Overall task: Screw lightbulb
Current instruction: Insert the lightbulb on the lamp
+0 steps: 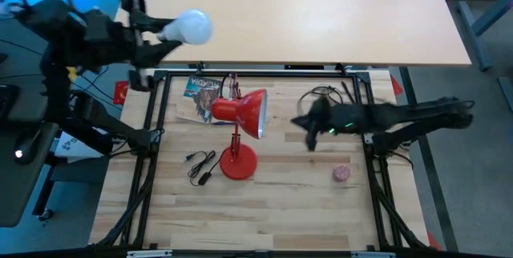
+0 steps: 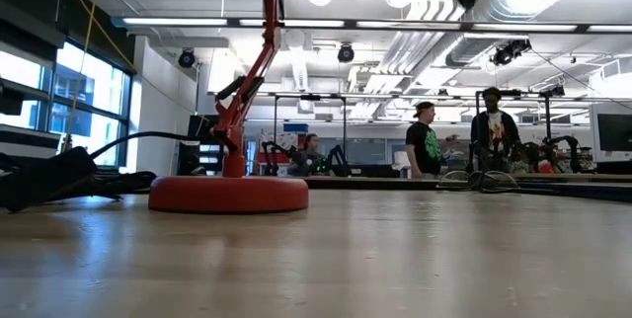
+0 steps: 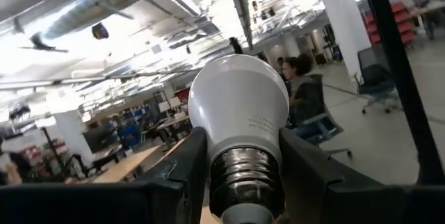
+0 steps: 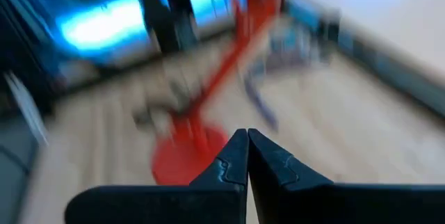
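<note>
1. In the left wrist view the bulb (image 3: 238, 109) sits between the left jaws, its silver screw base (image 3: 245, 179) clamped by a dark finger (image 3: 186, 175) on each side and its white globe sticking out past the fingertips.
2. In the high view the left gripper (image 1: 152, 32) is up at the far left corner, off the edge of the wooden desk (image 1: 304, 210), and holds the bulb (image 1: 191, 27) with the globe pointing toward the right.
3. The bulb is in the air, well apart from the lamp (image 1: 240, 122) and touching nothing but the jaws.
4. The right gripper (image 1: 309, 134) hangs over the right half of the desk, its jaws pressed together with nothing between them; the right wrist view shows the two fingertips (image 4: 236, 156) meeting.
5. On the desk the red lamp stands upright on its round base (image 1: 238, 164), the shade (image 1: 252, 112) pointing toward the right gripper.
6. A black plug (image 1: 200, 166) lies just left of the lamp base, and a small pink ball (image 1: 342, 173) lies near the right gripper.
7. A printed packet (image 1: 200, 90) lies behind the shade.
8. In the low view the lamp base (image 2: 228, 193) stands on the desk, with people (image 2: 425, 140) standing far off in the room behind.
</note>
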Tool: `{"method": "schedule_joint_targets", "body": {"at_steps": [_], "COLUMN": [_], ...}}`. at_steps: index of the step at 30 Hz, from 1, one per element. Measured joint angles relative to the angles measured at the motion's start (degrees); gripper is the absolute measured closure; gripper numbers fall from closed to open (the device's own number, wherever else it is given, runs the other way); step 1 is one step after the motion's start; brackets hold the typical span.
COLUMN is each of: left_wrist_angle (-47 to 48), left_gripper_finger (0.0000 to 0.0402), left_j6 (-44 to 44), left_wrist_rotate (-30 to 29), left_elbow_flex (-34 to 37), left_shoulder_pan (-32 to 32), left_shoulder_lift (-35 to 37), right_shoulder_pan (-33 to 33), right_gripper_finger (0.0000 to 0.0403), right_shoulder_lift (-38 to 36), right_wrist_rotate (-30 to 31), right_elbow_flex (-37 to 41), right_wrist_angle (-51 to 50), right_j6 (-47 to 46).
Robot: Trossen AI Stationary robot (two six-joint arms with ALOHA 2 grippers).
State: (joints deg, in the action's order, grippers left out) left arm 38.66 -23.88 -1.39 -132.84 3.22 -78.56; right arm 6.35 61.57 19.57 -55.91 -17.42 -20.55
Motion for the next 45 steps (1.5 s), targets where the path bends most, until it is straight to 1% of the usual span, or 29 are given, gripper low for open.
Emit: {"method": "schedule_joint_targets", "body": {"at_steps": [4, 7, 9, 12, 15, 17, 18, 20, 22, 27, 31, 41, 45], "left_wrist_angle": [-3.62, -7.04, -9.32, -11.63, -13.88, -15.29, -15.71, -16.9, -18.12, -18.81, -18.74, -17.55, -16.58], "left_gripper_finger": [0.0273, 0.0273, 0.0273, 0.0273, 0.0273, 0.0273, 0.0273, 0.0273, 0.0273, 0.0273, 0.0273, 0.0273, 0.0273], "left_j6": [-3.63, -6.47, -8.03, -9.8, -11.33, -12.8, -13.47, -14.25, -14.25, -13.85, -14.35, -15.36, -15.36], "left_wrist_rotate": [1.72, 2.39, 2.59, 3.37, 3.86, 3.89, 3.89, 4.24, 6.03, 8.78, 9.66, 9.37, 9.4], "left_elbow_flex": [0.04, 0.04, 0.04, 0.04, 0.04, 0.04, 0.04, 0.04, 0.04, -0.02, 0.0, 0.02, 0.02], "left_shoulder_pan": [0.0, 0.29, 0.67, 1.32, 1.7, 1.7, 1.7, 1.7, 1.7, 1.57, 0.51, -0.12, -0.28], "left_shoulder_lift": [-2.85, -4.63, -5.84, -7.61, -9.23, -10.09, -10.48, -11.11, -11.74, -13.19, -15.14, -17.21, -17.51], "right_shoulder_pan": [0.0, 0.0, 0.0, 0.0, -0.02, 0.0, 0.0, 0.0, 0.0, 0.02, 0.04, 0.04, 0.04], "right_gripper_finger": [0.0398, 0.0371, 0.0335, 0.0261, 0.0177, 0.013, 0.0111, 0.0087, 0.0075, 0.0071, 0.007, 0.007, 0.007], "right_shoulder_lift": [-6.19, -7.43, -7.04, -5.01, -2.28, -0.58, 0.17, 1.57, 3.06, 6.98, 9.4, 12.51, 14.59], "right_wrist_rotate": [1.43, 2.81, 3.62, 6.77, 6.97, 6.98, 6.77, 4.72, 1.73, -4.69, -7.74, -9.24, -10.84], "right_elbow_flex": [-4.47, -9.69, -13.94, -20.55, -26.82, -31.02, -33.19, -37.52, -41.9, -50.94, -55.93, -60.72, -60.66], "right_wrist_angle": [6.54, 8.44, 8.69, 8.88, 8.07, 6.53, 5.68, 3.88, 1.43, -7.24, -13.78, -14.18, -12.25], "right_j6": [4.44, 7.48, 8.6, 6.57, -2.26, -5.85, -7.96, -12.32, -15.11, -21.27, -25.02, -25.99, -29.6]}}
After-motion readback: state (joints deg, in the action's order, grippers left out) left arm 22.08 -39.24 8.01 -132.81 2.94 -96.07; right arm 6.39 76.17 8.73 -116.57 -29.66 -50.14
